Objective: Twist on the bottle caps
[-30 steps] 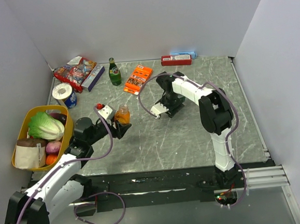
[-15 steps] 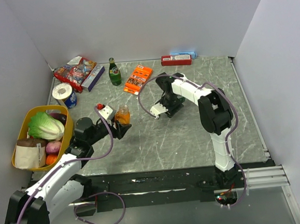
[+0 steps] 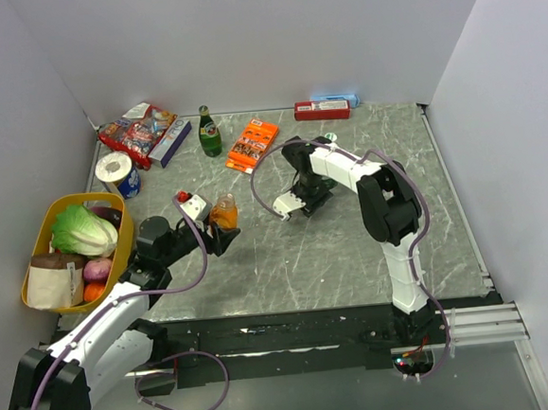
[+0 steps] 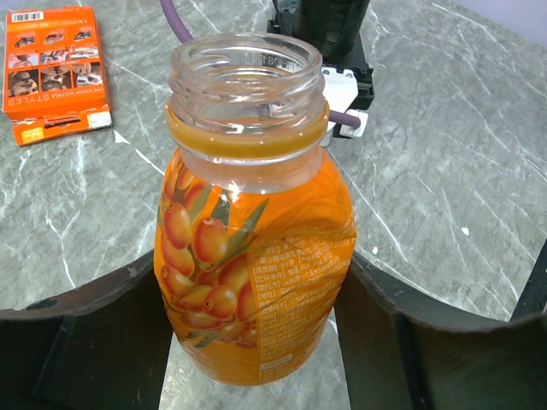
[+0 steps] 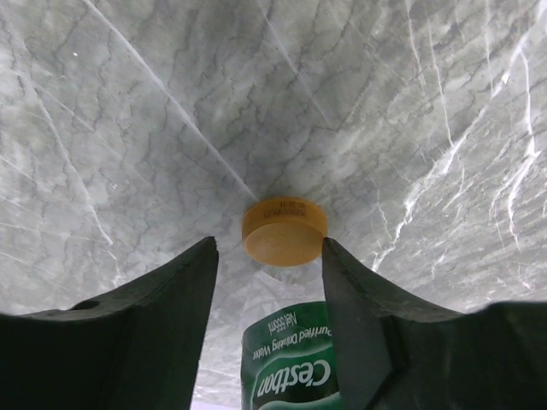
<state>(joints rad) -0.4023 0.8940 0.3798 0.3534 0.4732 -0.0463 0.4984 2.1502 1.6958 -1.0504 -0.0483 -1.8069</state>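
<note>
So I saw the L gripper (image 4: 256, 278) clamped round the upright, uncapped orange bottle (image 4: 248, 222), while the R gripper (image 5: 269, 243) had its fingers apart either side of the orange-brown cap (image 5: 285, 231) lying flat on the marble tabletop (image 5: 128, 128), w/ a green-labelled bottle (image 5: 289, 371) betw. them nearer the cam.

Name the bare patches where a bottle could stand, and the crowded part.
Bare: near middle, between left arm and right arm; also right of the right arm. Crowded: far left corner, around snack bag and green bottle.
</note>
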